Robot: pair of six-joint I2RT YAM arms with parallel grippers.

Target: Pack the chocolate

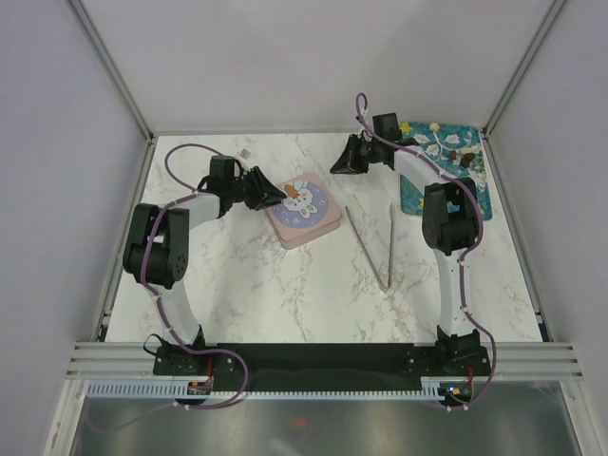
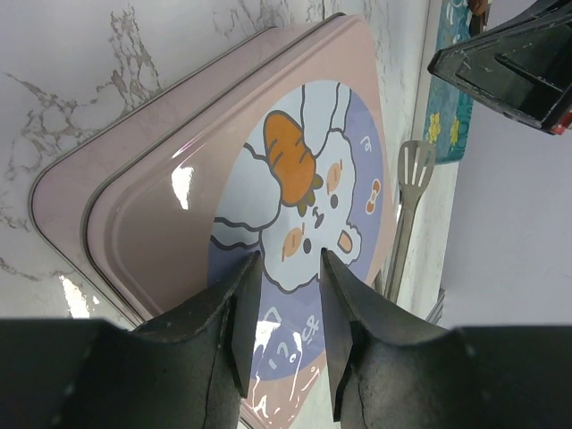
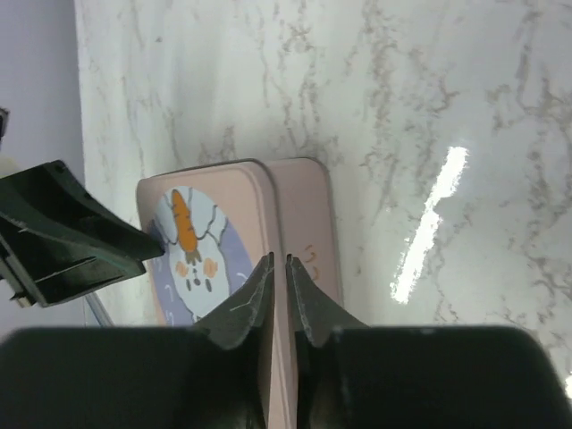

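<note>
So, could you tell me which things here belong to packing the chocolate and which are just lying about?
For the job:
chocolate pieces
pink bunny tin
probably the tongs

Lying about:
teal flowered mat under the chocolate
small grey item near the far edge

Pink tin (image 2: 161, 197): glossy, smooth metal lid. Tabletop (image 3: 402, 107): polished white marble look, reflective. Tongs (image 2: 415, 172): bare shiny metal.
</note>
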